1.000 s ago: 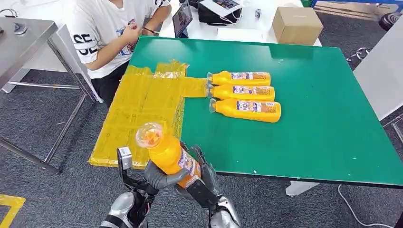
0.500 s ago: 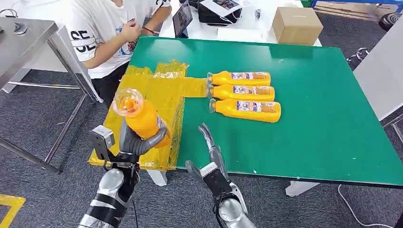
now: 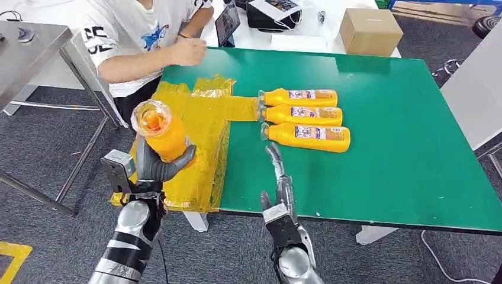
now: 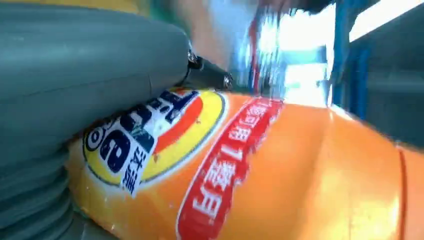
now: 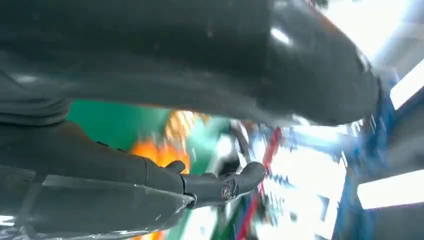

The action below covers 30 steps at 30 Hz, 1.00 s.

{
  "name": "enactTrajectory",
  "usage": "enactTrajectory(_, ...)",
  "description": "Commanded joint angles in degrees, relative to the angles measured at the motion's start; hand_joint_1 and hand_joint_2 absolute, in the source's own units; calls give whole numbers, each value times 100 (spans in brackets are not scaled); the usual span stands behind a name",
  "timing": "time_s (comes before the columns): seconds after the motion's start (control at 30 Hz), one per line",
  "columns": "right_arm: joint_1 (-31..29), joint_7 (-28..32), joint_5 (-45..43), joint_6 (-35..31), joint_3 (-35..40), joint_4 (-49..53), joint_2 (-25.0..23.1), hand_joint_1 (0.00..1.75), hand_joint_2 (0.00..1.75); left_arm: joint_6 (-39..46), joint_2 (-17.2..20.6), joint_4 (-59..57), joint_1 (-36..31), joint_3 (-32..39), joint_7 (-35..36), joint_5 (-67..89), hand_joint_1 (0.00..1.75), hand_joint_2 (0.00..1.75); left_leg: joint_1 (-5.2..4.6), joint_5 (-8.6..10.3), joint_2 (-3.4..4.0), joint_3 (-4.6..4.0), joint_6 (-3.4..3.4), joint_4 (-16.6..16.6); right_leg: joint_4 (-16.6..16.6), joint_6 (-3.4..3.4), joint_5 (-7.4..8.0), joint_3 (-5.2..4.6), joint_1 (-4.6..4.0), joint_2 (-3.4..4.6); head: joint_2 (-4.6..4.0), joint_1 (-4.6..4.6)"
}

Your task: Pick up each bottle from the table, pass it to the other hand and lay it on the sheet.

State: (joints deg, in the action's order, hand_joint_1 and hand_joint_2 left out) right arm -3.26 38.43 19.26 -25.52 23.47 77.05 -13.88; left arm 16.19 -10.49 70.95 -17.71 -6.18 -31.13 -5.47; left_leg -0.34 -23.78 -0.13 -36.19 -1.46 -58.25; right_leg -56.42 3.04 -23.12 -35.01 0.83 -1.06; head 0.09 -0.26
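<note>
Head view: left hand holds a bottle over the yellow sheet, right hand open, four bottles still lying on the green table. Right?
Not quite: three bottles lie on the green table, not four, as the head view shows. The left hand does hold a bottle over the yellow sheet, and the right hand is open.

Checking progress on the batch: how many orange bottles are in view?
4: one held in the left robot hand above the yellow sheet, bottle; three lying side by side on the green table.

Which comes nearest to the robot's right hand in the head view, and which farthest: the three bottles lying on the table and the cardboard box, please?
From the right hand, nearest first:
1. Front bottle, just ahead of the hand.
2. Middle bottle, directly behind it.
3. Back bottle, last in the row, beside the sheet.
4. Cardboard box, beyond the table's far edge.
</note>
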Motion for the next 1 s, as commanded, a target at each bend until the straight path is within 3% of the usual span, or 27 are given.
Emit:
enactTrajectory(0.03, -82, -41, -483, -490, -210, 734, 37, 0, 0, 1276, 235, -2110, -1853, 842, -145, 1440, 175, 175, 8, -3, -10, 17, 13, -4, -4, -15, -5, 20, -7, -5, 0, 0)
enactTrajectory(0.13, -116, 157, -804, -615, -248, 894, -9, 0, 0, 1825, 389, -2872, -2182, 596, -105, 2411, 175, 175, 8, 5, -12, 18, 18, 0, -3, -24, 3, 21, -7, -7, 0, 0)
enactTrajectory(0.17, -124, 157, -1007, -796, -313, 1274, -59, 0, 0, 2040, 623, -3474, -2391, 18, 367, 3471, 175, 175, 5, 9, -10, 12, 16, 1, -2, -21, 6, 15, -4, -7, 0, 0)
enactTrajectory(0.37, -184, 157, -1371, -565, -558, 1270, 46, 0, 0, 1614, 813, -4535, -2611, -617, 798, 5423, 175, 175, 3, 10, -6, 18, 13, 4, 4, -18, 9, 24, -2, -2, 0, 2)
enactTrajectory(0.67, -203, 157, -1421, -240, -644, 979, 17, 0, 0, 263, 1105, -4888, -2667, -1071, 1060, 6289, 175, 175, 12, -2, 27, 35, 23, 1, 2, -28, 4, 31, -12, 25, 0, 0)
enactTrajectory(1.0, -216, 157, -1414, -170, -681, 898, -5, 0, 0, 54, 1159, -4949, -2616, -1106, 1063, 6433, 175, 175, 11, 3, 21, 17, 18, -3, -2, -23, 6, 16, -10, 18, 0, 0)
